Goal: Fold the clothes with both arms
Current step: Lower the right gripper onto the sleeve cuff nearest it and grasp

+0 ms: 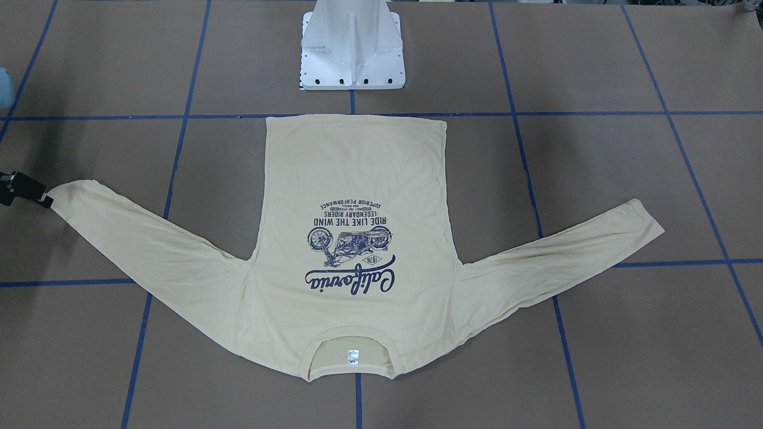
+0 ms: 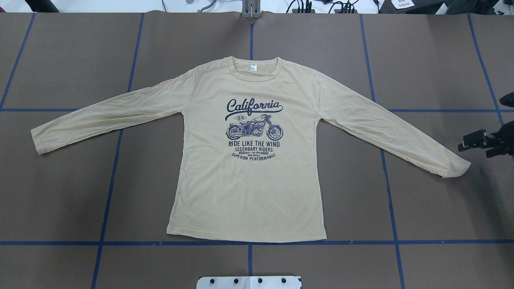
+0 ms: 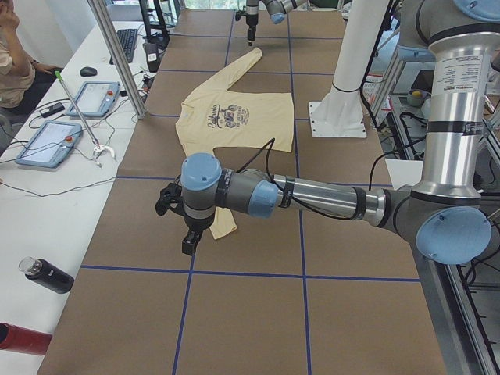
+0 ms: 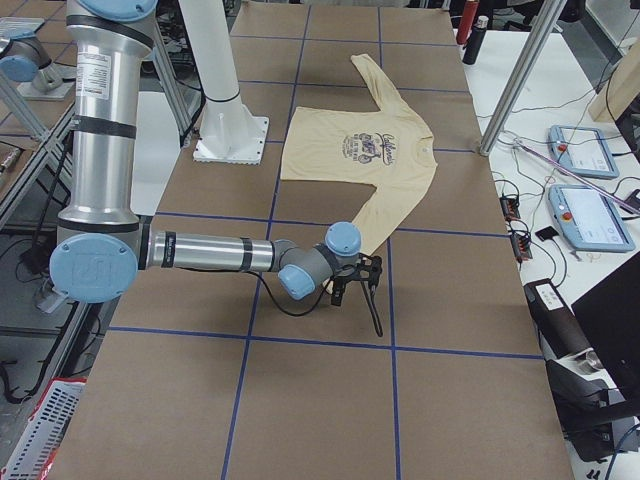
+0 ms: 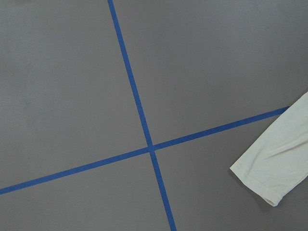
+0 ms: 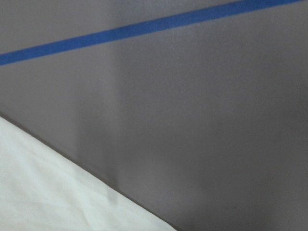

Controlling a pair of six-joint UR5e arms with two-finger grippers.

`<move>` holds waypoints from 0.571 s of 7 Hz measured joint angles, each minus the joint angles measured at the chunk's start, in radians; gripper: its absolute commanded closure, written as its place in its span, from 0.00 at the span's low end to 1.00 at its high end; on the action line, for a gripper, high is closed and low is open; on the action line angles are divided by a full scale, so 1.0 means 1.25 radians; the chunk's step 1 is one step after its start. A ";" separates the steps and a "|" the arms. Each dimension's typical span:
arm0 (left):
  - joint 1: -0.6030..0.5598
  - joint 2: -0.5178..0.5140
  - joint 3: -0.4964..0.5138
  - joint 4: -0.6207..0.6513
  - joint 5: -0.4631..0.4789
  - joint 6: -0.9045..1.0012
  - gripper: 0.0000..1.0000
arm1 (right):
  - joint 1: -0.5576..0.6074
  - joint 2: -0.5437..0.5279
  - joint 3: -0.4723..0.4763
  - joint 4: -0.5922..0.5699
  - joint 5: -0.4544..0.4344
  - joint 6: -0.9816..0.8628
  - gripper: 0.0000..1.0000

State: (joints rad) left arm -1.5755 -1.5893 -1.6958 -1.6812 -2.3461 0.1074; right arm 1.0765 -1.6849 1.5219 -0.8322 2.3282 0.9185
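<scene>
Robotics lab: taped table (image 2: 52, 192), teach pendants (image 4: 592, 216)

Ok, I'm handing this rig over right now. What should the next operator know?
Left gripper: hovers by the left-side cuff; cannot tell whether open or shut.
Right gripper: beside the right-side cuff, not on it; fingers unclear.
T-shirt: flat on the table, print up, both sleeves spread.
Done: no fold yet.
Left: sleeves in, then fold the body.
</scene>
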 measured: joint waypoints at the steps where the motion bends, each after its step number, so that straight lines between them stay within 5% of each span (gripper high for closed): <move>1: 0.000 -0.001 0.001 0.000 0.000 0.000 0.00 | -0.011 0.001 -0.016 0.016 0.001 0.022 0.13; 4: 0.000 -0.002 0.001 0.000 0.001 0.000 0.00 | -0.018 0.004 -0.032 0.025 0.002 0.038 0.16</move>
State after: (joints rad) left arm -1.5754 -1.5917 -1.6947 -1.6812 -2.3455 0.1074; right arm 1.0545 -1.6800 1.4825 -0.8012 2.3301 0.9654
